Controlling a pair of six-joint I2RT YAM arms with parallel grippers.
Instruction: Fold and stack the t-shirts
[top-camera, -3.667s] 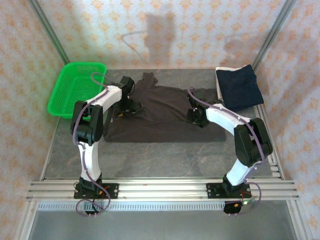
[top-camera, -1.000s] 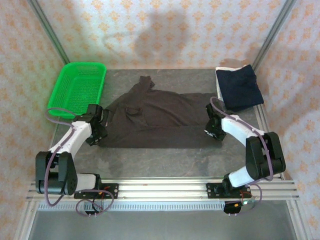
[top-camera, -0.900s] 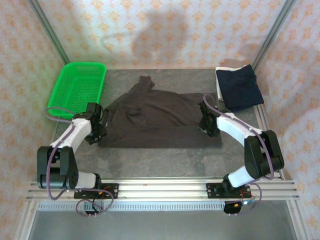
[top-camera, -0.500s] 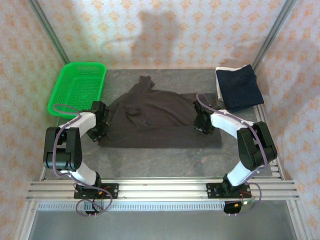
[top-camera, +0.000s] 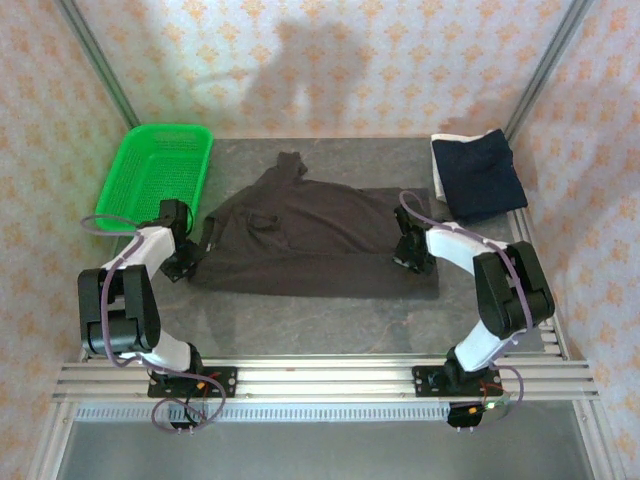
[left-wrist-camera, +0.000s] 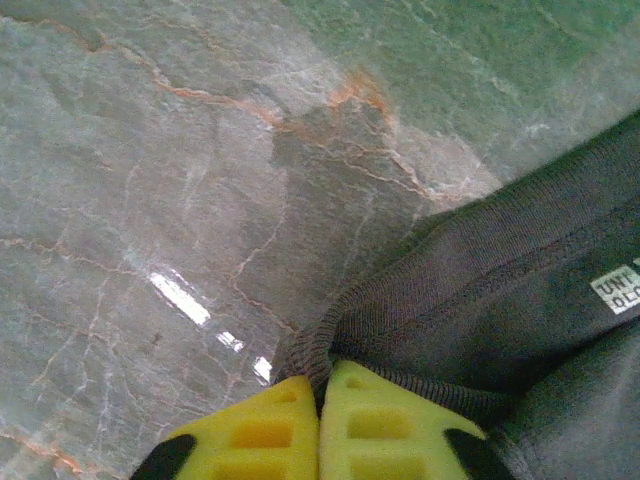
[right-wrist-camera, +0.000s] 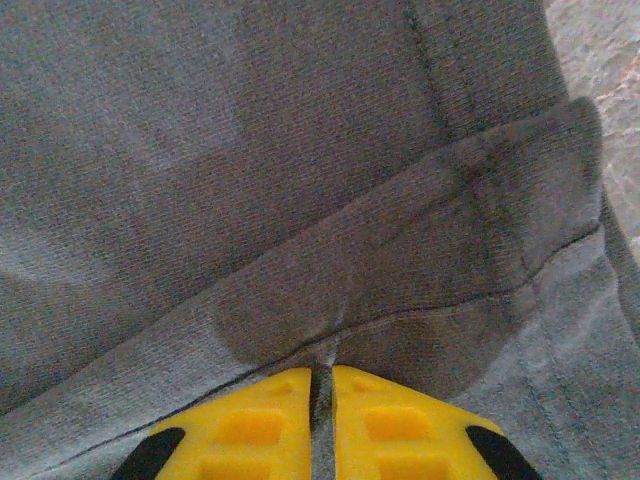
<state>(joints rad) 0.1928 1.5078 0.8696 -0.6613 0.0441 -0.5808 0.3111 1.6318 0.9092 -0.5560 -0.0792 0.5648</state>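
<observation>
Top view: I am looking at the table (top-camera: 320, 320) carrying the charcoal shirt (top-camera: 310, 240), which is lying spread across its middle between the two arms. The green basket (top-camera: 150, 180) is sitting at the far left. The folded navy shirt (top-camera: 480, 180) is resting at the far right on a white shirt (top-camera: 443, 140).

Wrist views: I am holding the left tool (left-wrist-camera: 322, 375) pinched closed on the charcoal shirt's ribbed left edge. The right tool (right-wrist-camera: 322, 372) is slightly open over a fold at its right side.
</observation>
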